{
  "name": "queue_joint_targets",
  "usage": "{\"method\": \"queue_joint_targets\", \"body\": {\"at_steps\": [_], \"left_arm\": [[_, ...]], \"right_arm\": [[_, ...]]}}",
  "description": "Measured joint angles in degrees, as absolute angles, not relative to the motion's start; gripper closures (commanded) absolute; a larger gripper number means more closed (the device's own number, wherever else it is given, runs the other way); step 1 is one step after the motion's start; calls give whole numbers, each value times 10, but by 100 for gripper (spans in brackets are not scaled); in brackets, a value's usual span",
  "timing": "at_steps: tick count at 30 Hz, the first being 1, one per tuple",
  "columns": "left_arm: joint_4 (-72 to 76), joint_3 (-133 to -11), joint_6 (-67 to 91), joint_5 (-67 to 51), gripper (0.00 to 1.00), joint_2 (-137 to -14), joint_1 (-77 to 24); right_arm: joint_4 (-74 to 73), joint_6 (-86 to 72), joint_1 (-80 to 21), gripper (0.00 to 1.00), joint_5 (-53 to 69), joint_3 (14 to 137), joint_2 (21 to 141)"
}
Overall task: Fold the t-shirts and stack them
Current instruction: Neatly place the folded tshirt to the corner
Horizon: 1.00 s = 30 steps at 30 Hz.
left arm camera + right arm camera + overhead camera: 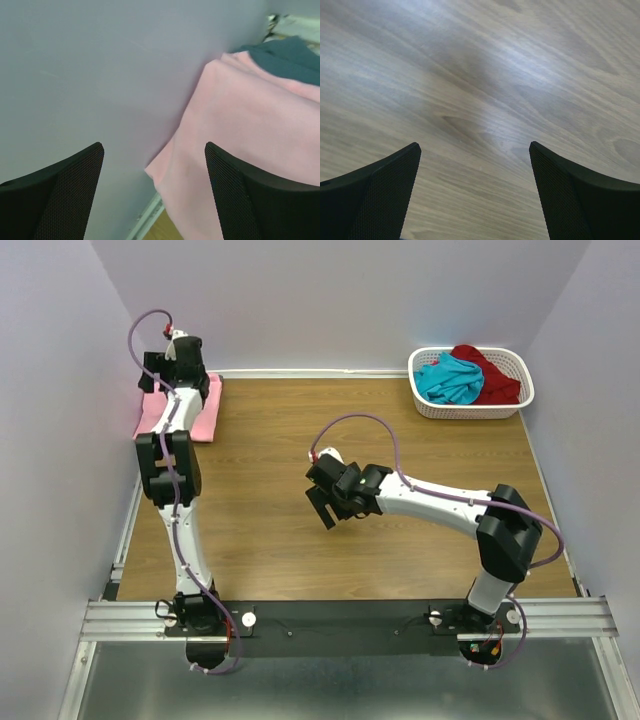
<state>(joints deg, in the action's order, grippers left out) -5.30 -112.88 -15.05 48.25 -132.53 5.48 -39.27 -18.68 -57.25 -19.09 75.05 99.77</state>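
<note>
A folded light pink t-shirt (203, 412) (250, 125) lies in the far left corner against the wall. A slate blue-grey t-shirt (290, 57) shows at its far edge. My left gripper (154, 146) hangs open over the pink shirt's edge by the wall, with nothing between its fingers. In the top view the left gripper (175, 365) sits above that pile. A teal t-shirt (450, 380) and a dark red t-shirt (495, 375) lie crumpled in the basket. My right gripper (322, 502) (475, 145) is open and empty over bare wood mid-table.
A white slotted basket (425, 400) stands at the far right corner. Lilac walls close in the table on the left, back and right. A metal rail (350, 615) carrying both arm bases runs along the near edge.
</note>
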Motion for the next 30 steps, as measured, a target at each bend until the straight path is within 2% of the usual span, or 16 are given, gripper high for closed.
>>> {"method": "queue_joint_targets", "body": {"at_steps": [6,11,17,19,23,26,27,30], "left_arm": [[-93,-1069,-21,312,10,-1168,32],[-115,-1036,55,187,10,-1051,-17],[-129,-832,121,81,9,-862,-97],[-144,-740,142,71,9,-760,-106],[-174,-645,174,109,9,-565,-100],[-193,-630,190,163,9,-427,-98],[-196,-625,196,190,3,-369,-98],[-195,-609,205,256,2,-254,-99]], "right_arm": [[-400,-208,-552,0,-253,750,973],[-400,-229,-436,0,-284,738,913],[-401,-241,-287,0,-306,715,797],[-400,-240,-244,0,-312,714,722],[-399,-240,-237,0,-334,713,607],[-389,-234,-237,0,-352,706,523],[-380,-224,-237,0,-358,698,484],[-347,-194,-237,0,-366,670,400]]}}
